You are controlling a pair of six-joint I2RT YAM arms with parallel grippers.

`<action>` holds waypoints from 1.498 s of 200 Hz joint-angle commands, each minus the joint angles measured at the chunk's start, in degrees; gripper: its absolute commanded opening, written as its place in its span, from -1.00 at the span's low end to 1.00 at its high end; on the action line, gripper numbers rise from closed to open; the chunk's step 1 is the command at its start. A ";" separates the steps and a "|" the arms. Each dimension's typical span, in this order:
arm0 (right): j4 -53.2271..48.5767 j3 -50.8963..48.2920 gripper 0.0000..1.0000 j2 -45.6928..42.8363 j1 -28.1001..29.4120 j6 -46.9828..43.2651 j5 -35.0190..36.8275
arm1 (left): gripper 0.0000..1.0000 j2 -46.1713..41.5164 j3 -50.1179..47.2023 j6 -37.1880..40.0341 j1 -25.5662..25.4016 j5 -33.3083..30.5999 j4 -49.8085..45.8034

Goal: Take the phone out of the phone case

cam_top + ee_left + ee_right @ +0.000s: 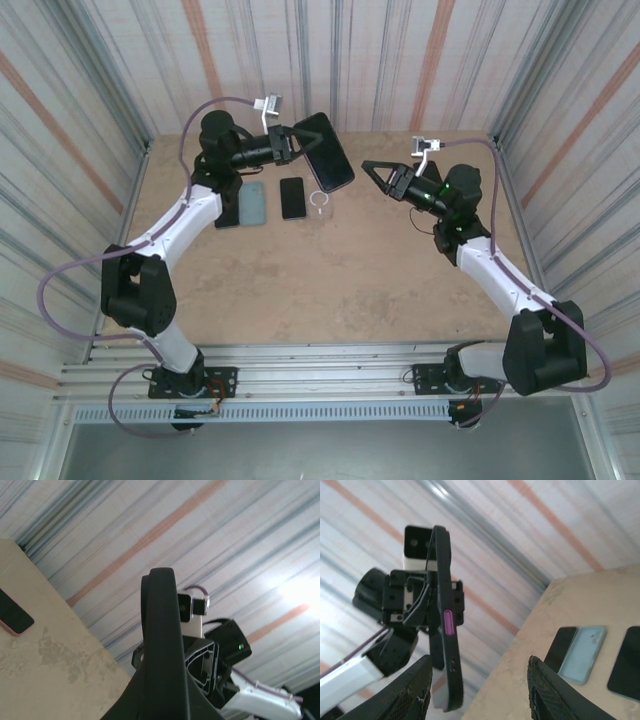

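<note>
Nearest the right wrist lens: textured fingers point(415, 692) of the right gripper point(376, 174), spread wide, holding nothing, aimed at the phone point(325, 152) without touching it. Locate the phone aloft over the far part of the desk point(330, 290), seated in its dark phone case point(445, 630) and clamped at one end by the closed left gripper point(288, 146). Note the edge-on presentation in the right wrist view, with the magenta side button point(448, 623) facing the lens. Expect a light, rigid slab inside a softer, flexible shell. Treat the glass face as fragile and slick, the case rim as probably grippy. Judge the best purchase to be a free corner or long edge of the case, away from the left gripper's hold, for peeling the lip off the body. Avoid squeezing across the screen or pressing the button. Allow for a sudden release once the lip clears. Work above the desk, clear of the pale blue handset point(253, 203) and black handset point(292, 197) lying below.
</note>
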 commanded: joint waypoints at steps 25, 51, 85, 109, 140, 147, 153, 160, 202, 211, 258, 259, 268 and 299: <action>-7.15 6.83 -0.03 3.48 -0.06 -11.24 -17.73 | -1.00 0.00 5.30 13.21 1.09 13.18 -3.96; -29.93 11.40 -0.04 2.39 0.52 -33.04 -19.86 | -1.00 -1.71 6.20 24.05 1.18 17.66 -13.10; -41.08 14.89 -0.05 2.81 1.31 -46.07 -24.29 | -1.00 -3.82 7.09 37.39 1.66 18.23 -25.64; -51.47 17.61 -0.03 3.92 3.69 -57.98 -24.67 | -1.00 -3.74 7.32 38.35 2.48 19.32 -26.44; -59.09 19.74 0.00 5.43 6.43 -68.19 -17.96 | -1.00 -4.00 7.23 40.48 2.56 20.72 -27.03; -58.72 20.02 -0.01 5.86 6.68 -68.26 -17.69 | -1.00 -4.14 7.25 41.36 2.57 20.78 -27.89; -58.61 20.26 -0.02 6.25 6.93 -68.41 -17.54 | -1.00 -4.10 7.32 41.77 2.59 20.78 -28.47; -58.62 20.52 -0.04 6.72 7.21 -68.58 -16.94 | -1.00 -4.10 7.25 41.91 2.59 21.05 -28.96; -61.65 22.92 -0.12 9.39 8.10 -72.02 -14.97 | -1.00 -4.97 6.60 42.42 2.57 21.69 -29.64; -62.64 23.86 -0.15 9.98 8.36 -72.91 -15.68 | -1.00 -5.06 6.52 42.49 2.58 21.74 -29.70; -63.19 24.64 -0.32 10.52 9.47 -75.90 -16.65 | -1.00 -4.89 6.59 42.51 2.46 21.69 -30.46; -63.19 24.64 -0.32 10.49 9.49 -75.96 -16.67 | -1.00 -4.89 6.60 42.52 2.44 21.72 -30.52; -63.34 24.72 -0.36 10.60 9.72 -76.29 -16.69 | -1.00 -4.89 6.58 42.62 2.42 21.74 -30.73; -63.41 25.26 -0.42 11.09 9.95 -76.72 -17.14 | -1.00 -4.89 6.46 42.89 2.39 21.85 -31.28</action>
